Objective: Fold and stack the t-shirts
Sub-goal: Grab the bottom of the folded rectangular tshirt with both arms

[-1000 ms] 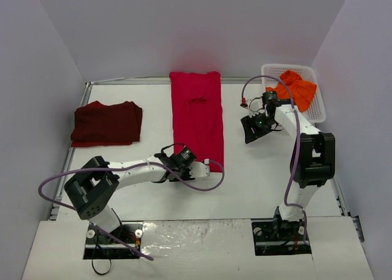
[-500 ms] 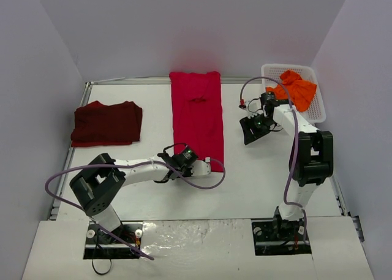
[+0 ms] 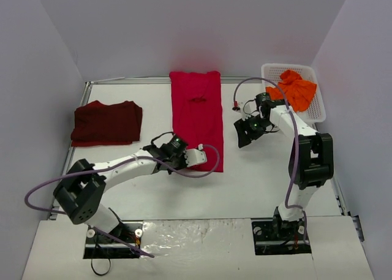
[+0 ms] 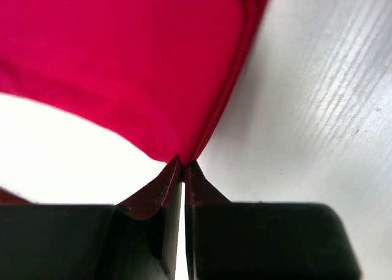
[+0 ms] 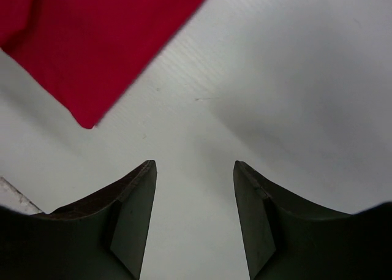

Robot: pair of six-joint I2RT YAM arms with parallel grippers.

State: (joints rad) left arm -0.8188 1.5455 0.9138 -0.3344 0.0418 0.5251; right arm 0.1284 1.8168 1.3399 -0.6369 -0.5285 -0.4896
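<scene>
The bright red t-shirt (image 3: pixel 197 108) lies as a long folded strip in the middle of the table. My left gripper (image 3: pixel 203 158) is at its near end, shut on a pinch of the red cloth (image 4: pixel 122 59), which rises into the closed tips (image 4: pixel 182 165). My right gripper (image 3: pixel 244 133) hovers open over bare table just right of the red shirt, whose corner (image 5: pixel 79 53) shows ahead of the spread fingers (image 5: pixel 195 170). The dark maroon t-shirt (image 3: pixel 105 123) lies folded at the left. The orange t-shirt (image 3: pixel 296 89) is crumpled in the basket.
A white lattice basket (image 3: pixel 318 111) stands at the back right corner. A metal rail (image 3: pixel 128 80) edges the table at the back and left. Purple cables loop from both arms, one over the red shirt's near end (image 3: pixel 214 160).
My left gripper has closed on the red shirt's near end and its arm has swung left. The right gripper has drifted a little left toward the shirt, still open.
</scene>
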